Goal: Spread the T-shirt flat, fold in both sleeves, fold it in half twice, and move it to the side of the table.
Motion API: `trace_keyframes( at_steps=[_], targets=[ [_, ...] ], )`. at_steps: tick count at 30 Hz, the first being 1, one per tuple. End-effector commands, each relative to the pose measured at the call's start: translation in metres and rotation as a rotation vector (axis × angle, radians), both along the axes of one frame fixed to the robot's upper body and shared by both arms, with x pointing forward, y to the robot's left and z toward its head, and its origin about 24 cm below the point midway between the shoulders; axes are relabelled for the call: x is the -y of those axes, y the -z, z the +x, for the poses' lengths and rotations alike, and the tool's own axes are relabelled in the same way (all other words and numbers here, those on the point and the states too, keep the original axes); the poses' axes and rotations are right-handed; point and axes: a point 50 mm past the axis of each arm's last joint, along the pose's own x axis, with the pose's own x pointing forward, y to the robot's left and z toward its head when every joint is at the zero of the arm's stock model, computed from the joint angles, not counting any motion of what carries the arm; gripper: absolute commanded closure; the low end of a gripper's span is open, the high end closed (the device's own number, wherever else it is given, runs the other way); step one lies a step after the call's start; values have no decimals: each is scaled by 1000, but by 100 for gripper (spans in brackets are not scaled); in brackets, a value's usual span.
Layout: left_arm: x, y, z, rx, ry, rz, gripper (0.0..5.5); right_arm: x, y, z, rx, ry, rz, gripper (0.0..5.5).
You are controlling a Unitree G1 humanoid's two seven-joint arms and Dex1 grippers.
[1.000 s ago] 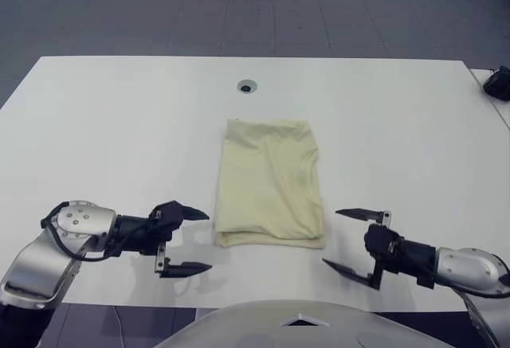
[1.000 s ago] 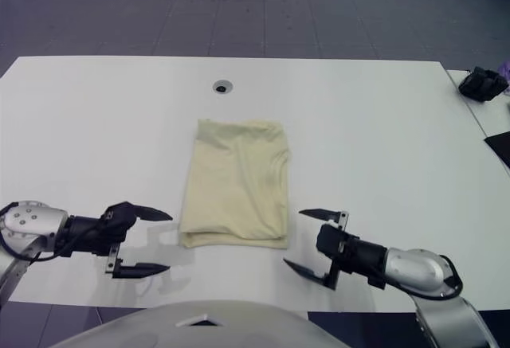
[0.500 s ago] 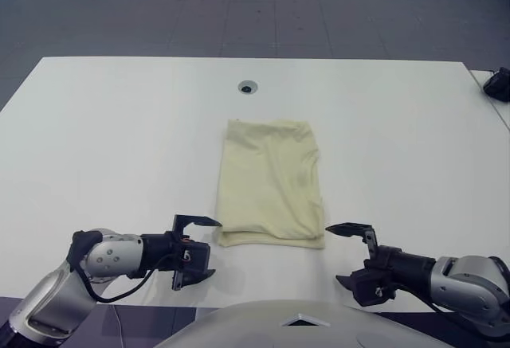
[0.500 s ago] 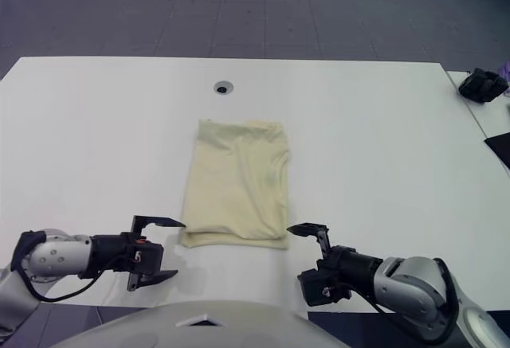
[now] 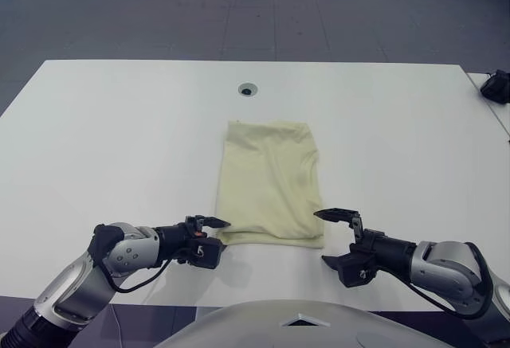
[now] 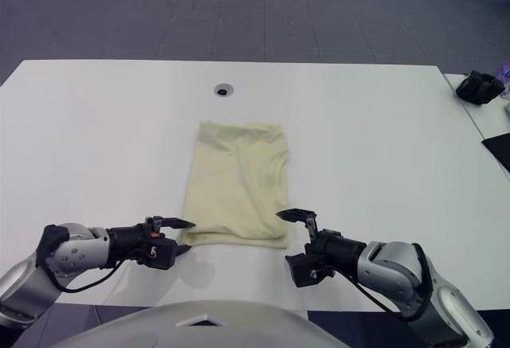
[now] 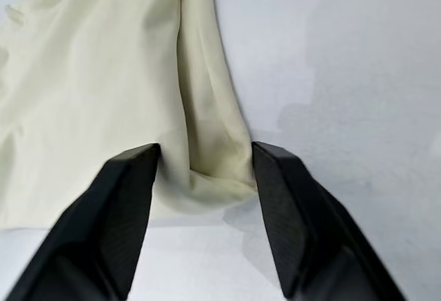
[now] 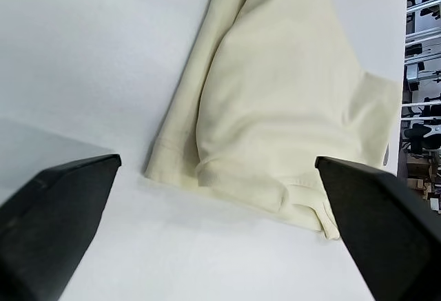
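A pale yellow T-shirt (image 5: 271, 181), folded into a tall rectangle, lies in the middle of the white table (image 5: 119, 141). My left gripper (image 5: 217, 238) rests low on the table at the shirt's near left corner. It is open, and in the left wrist view that corner (image 7: 207, 177) lies between its two black fingers (image 7: 127, 204). My right gripper (image 5: 321, 236) is at the near right corner, open wide. The right wrist view shows the hem and layered edge (image 8: 227, 177) just ahead of its fingers (image 8: 62, 204), not touching them.
A round cable hole (image 5: 248, 89) sits in the table beyond the shirt. A black object (image 5: 498, 84) lies on a neighbouring surface at the far right. The table's front edge runs just behind both grippers, and bare tabletop spreads to both sides of the shirt.
Both grippers have moved inward along the front of the table to the shirt's near corners. The left gripper now straddles its corner. The shirt has not moved.
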Motion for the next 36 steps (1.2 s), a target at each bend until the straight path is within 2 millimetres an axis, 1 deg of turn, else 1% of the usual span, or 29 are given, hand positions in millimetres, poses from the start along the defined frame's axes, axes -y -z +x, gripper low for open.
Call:
trace_keyframes(
  at_steps=[1,6,9,10,11,13,18,21,25,27,29,34,36],
  targets=[
    [-7,10,-2,-40,-19,68,397,1,10,-3,-37,5,-34,103],
    [-7,10,0,-34,-19,67,478,-2,13,-2,-37,3,-27,181],
    [-6,10,1,-33,-13,65,540,-3,16,0,-32,5,-26,241],
    [-6,10,1,-32,-10,64,550,-4,17,1,-30,5,-26,257],
    [-5,10,1,-32,-8,62,550,-5,19,1,-29,4,-25,270],
    [-4,10,2,-32,-6,57,550,-6,21,2,-26,2,-24,316],
    [-1,10,5,-23,-7,43,550,-8,24,8,-15,-1,-19,398],
    [0,10,6,-22,-5,37,550,-6,25,10,-15,-2,-24,445],
    [2,8,7,-25,-6,23,550,-3,26,10,-24,-1,-34,523],
    [4,7,7,-33,-5,14,550,-2,25,11,-28,0,-39,544],
    [5,6,8,-48,-6,3,550,0,23,11,-34,0,-38,544],
    [9,-3,11,-162,-8,-50,550,-1,5,18,-75,22,20,545],
    [10,-8,11,-219,9,-61,550,-1,-1,18,-134,34,44,545]
  ],
)
